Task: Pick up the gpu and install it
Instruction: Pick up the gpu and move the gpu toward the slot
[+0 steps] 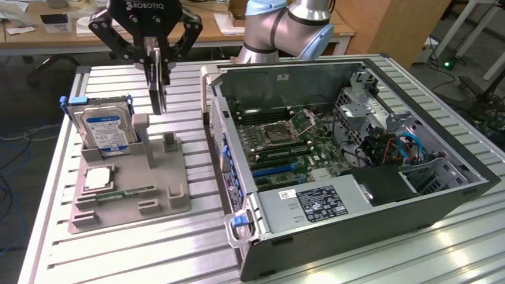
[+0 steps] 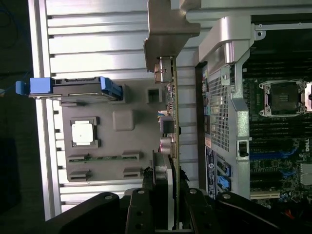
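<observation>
The gpu (image 1: 158,80) hangs edge-on from my gripper (image 1: 156,58), which is shut on its upper edge. It is lifted above the grey holder tray (image 1: 158,201), over the upright posts at the tray's back, on the exterior view's left of the open computer case (image 1: 442,195). In the wrist view the gpu (image 2: 174,117) runs as a thin green strip with its silver bracket at the far end, between the tray (image 2: 124,119) and the case wall (image 2: 219,112). The black fingers (image 2: 155,195) of my gripper (image 2: 168,187) clamp it from both sides.
On the tray stand a silver hard drive (image 1: 106,127) with a blue-white label, a square processor (image 1: 99,177) and a narrow memory stick (image 1: 126,194). The motherboard (image 1: 288,145) lies exposed inside the case. The ribbed aluminium table (image 1: 158,254) ends at the exterior view's left.
</observation>
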`<state>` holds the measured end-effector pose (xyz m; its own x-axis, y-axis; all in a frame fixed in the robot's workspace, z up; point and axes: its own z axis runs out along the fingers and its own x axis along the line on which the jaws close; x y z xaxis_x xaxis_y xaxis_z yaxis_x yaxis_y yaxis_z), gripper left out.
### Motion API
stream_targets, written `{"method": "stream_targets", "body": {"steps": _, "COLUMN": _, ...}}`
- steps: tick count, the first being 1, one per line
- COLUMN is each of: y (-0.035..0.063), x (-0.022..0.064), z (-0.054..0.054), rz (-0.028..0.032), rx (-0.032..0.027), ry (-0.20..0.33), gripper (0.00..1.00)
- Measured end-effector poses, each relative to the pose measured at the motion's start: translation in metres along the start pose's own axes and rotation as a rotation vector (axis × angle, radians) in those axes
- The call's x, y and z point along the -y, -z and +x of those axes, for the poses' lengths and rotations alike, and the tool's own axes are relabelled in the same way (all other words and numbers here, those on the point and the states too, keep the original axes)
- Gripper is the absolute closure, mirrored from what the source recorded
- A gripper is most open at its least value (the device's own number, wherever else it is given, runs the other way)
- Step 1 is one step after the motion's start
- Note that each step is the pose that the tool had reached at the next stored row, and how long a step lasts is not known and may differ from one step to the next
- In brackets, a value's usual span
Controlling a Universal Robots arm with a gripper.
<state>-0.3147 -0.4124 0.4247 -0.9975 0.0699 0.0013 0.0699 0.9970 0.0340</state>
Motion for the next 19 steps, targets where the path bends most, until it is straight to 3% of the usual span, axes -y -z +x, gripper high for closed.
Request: {"method": "stream_targets", "body": {"steps": 19, "y": -0.0001, "x": -0.0012, "z": -0.017, "rz": -0.0024, "rx": -0.0001, "ry": 0.0, "gripper": 0.72}}
